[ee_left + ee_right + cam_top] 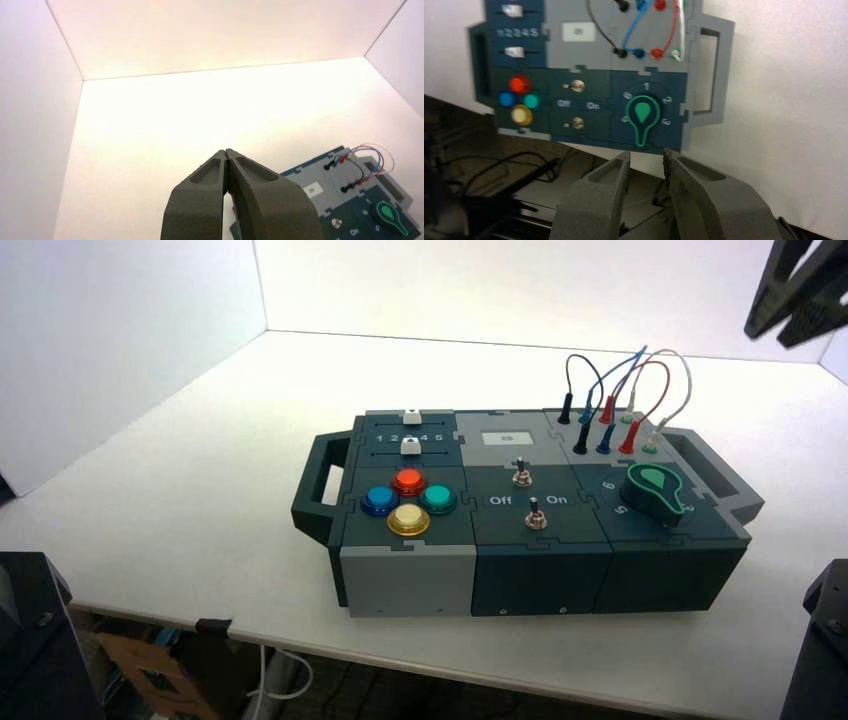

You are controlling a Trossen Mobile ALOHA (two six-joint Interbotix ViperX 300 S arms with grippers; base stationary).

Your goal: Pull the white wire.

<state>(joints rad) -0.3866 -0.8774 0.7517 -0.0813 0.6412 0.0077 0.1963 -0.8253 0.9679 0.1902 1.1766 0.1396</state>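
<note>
Nothing pulled yet: the thin white jumper wire (676, 368) sits fully plugged in, arching over the grey socket panel at the far right corner of the dark control box (540, 570), which stands on the white tabletop (200, 440) nearer its right edge. Both pale plugs are seated, one in the far row of sockets and one in the near row (652, 436), right beside the box's right-hand carry handle. The right wrist view shows it as a white line (681, 25) running between the two rows.

So the arch spans front to back, from the far edge of the box toward the near edge, its loop rising upward and leaning a little to the right. Each plug stands roughly upright in its socket, so I'd judge a pull would have to go up and away from the panel.

The right gripper (646, 167) hangs back off the near side of the box, above the green pointer knob (642, 120), jaws parted by a narrow gap and holding nothing. The left gripper (227, 155) is parked well to the left, jaws pressed together, empty.

Everything is left: approach, grasp, pull.
</note>
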